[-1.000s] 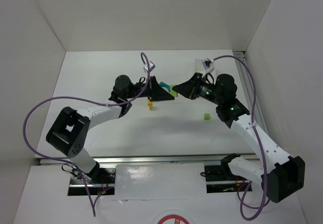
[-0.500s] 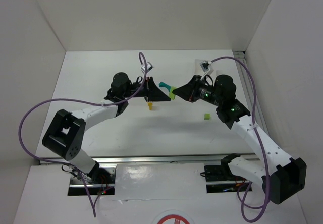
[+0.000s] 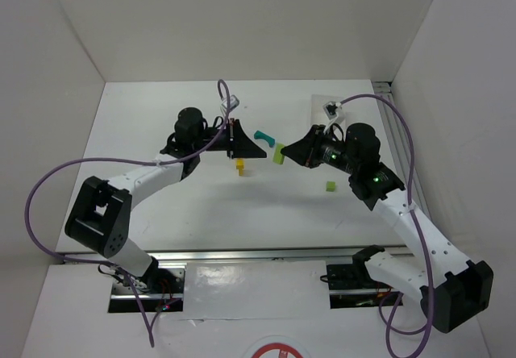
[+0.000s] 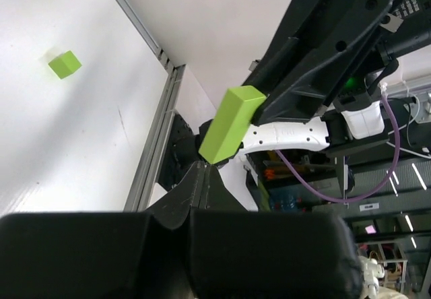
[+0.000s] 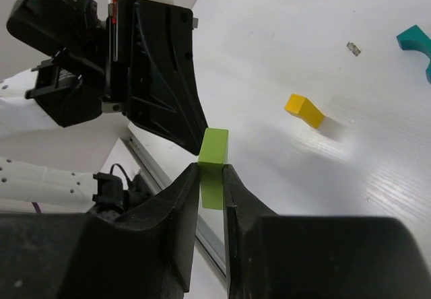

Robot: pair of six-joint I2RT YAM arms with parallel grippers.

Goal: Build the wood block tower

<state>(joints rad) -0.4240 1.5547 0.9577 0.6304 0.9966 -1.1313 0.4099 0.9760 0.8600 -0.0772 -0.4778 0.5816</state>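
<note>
Right wrist view: clamps a lime-green post (image 5: pixel 214 149) between the fingers of the right gripper (image 5: pixel 211 176), lower half pinched, top end standing free. Appears held off the white table (image 5: pixel 283 36), not yet set down. Beyond it, a yellow post (image 5: pixel 304 109) resting on the table and a teal arch (image 5: pixel 417 43) at the frame's edge, each apart from the other. No tower yet.

From the left wrist view, shows the left gripper (image 4: pixel 199 175) with fingers seemingly pressed together on nothing, aimed toward the carried post. Also a small lime-green cube (image 4: pixel 64 64) alone on the table, well apart.

Probable step: bringing the green post in beside the yellow one. To do it well:
- Lower straight down, long axis vertical, base flat on the table before letting go.
- Leave a gap between the posts that the arch can span, neither touching nor too wide.
- Open the fingers slowly and lift clear without brushing the top.
- Keep the left gripper off the yellow post.

Cannot tell whether the yellow post stands upright; worth checking before bridging.
</note>
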